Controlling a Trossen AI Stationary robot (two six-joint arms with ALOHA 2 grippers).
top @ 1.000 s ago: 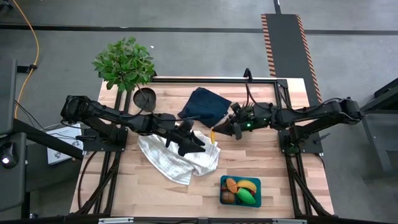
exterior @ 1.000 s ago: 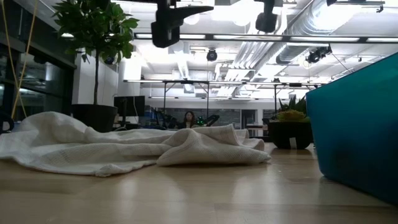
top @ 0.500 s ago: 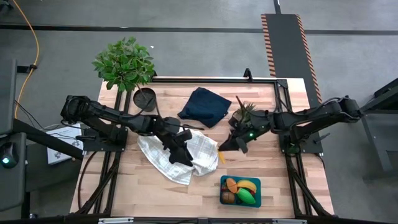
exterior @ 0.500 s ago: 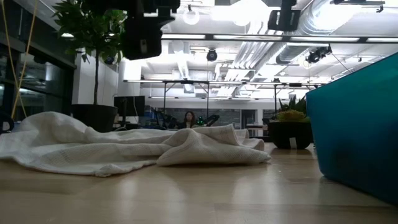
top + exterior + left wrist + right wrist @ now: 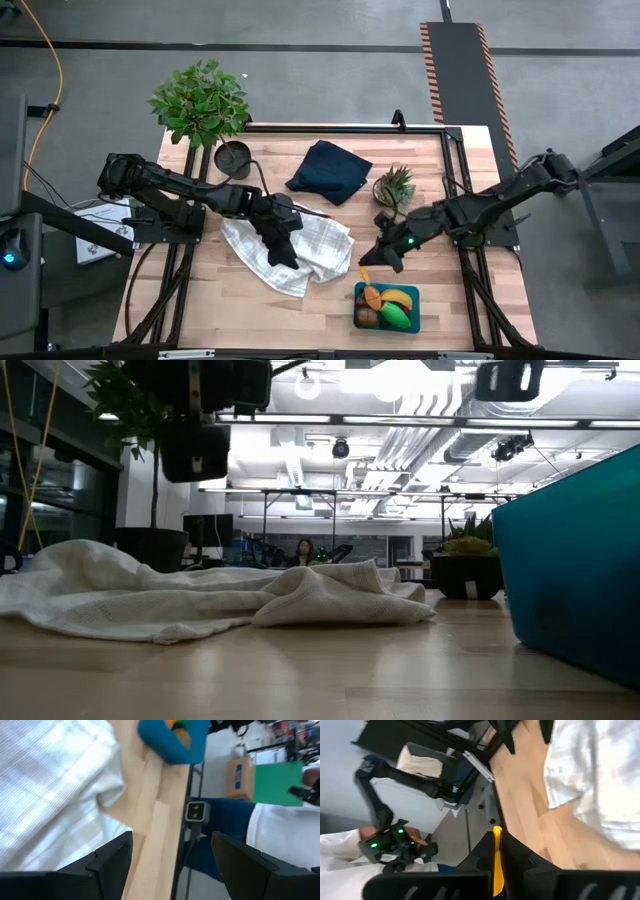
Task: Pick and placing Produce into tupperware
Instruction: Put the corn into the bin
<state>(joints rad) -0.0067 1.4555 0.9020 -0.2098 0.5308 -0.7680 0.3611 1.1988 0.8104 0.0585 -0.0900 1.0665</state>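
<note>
The teal tupperware (image 5: 410, 318) stands near the table's front right edge and holds an orange piece, a yellow banana, a green piece and a brown round one. It also shows as a teal wall in the low view (image 5: 575, 575) and as a corner in the left wrist view (image 5: 170, 742). My right gripper (image 5: 366, 265) hangs just beyond its far left corner, shut on a thin yellow-orange produce piece (image 5: 496, 847). My left gripper (image 5: 285, 252) hovers open above a crumpled white cloth (image 5: 322, 240), fingers slanting down, nothing between them (image 5: 172, 870). My right gripper pinches the thin yellow-orange piece between its two fingers (image 5: 520, 862). The piece's end (image 5: 496, 832) sticks out past the fingertips. The fingers slant slightly down from the table's right side, and the piece (image 5: 363, 273) is lifted clear of the table.
A dark navy cloth (image 5: 330, 170) lies at the far middle, with a small spiky potted plant (image 5: 394, 185) to its right. A large leafy plant (image 5: 200, 100) and a dark round pot (image 5: 232, 157) stand at the far left. Bare wood lies left of the tupperware.
My right gripper has swung from beside the spiky plant toward the table's near edge, carrying the yellow-orange piece to just beyond the tupperware, and uncovering the plant. My left gripper has tipped downward and drawn back a little toward the table's left, over the white cloth.
</note>
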